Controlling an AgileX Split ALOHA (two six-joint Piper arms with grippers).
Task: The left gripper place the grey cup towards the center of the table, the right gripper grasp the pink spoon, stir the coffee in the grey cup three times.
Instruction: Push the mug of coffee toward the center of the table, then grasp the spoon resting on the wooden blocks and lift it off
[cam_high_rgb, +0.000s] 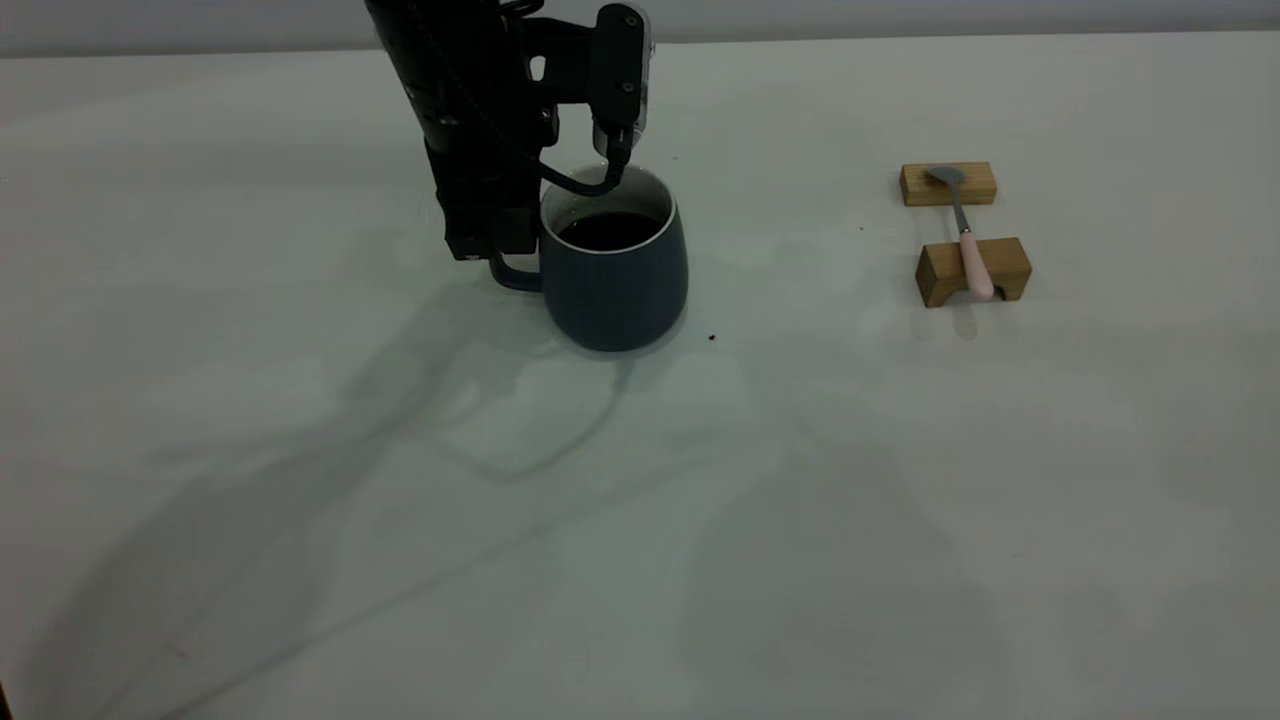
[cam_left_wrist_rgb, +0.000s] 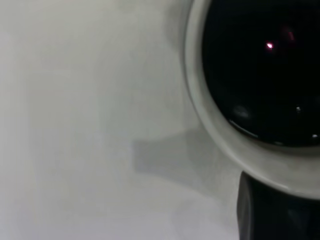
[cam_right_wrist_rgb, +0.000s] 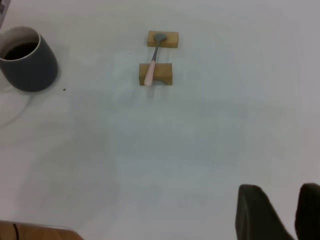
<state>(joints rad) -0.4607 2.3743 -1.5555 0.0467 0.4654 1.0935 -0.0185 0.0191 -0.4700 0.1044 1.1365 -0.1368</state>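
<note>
The grey cup stands on the table left of centre, holding dark coffee. My left gripper comes down from above beside it and is opening at the cup's loop handle. In the left wrist view the cup's pale rim and the coffee fill one side, with a dark finger under the rim. The pink spoon lies far to the right across two wooden blocks. My right gripper is open and hangs well short of the spoon; the exterior view does not show it.
The spoon's bowl rests on the far wooden block and its handle on the near notched block. A tiny dark speck lies just right of the cup. The arm's cable loops over the cup's rim.
</note>
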